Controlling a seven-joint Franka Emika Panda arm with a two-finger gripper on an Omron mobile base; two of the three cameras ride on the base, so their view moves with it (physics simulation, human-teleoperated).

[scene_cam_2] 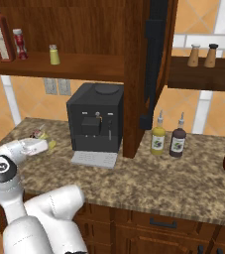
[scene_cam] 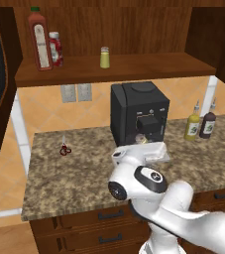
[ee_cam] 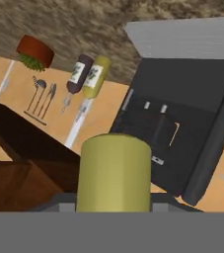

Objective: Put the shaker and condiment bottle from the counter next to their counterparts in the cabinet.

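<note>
The gripper (ee_cam: pixel 114 210) is closed around the yellow-green shaker (ee_cam: pixel 114 173), low in front of the black coffee machine (scene_cam: pixel 138 116). Best to lift clear of the machine before carrying it above, beside the matching shaker (scene_cam: pixel 104 57) in the cabinet (scene_cam: pixel 119 67).

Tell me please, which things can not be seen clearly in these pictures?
- Shaker cap: hand view, cut off at the bottom.
- Claw fingers: right base view, hidden by the white hand.
- Condiment bottle label: left base view, too small, partly behind the tall red bottle.
</note>
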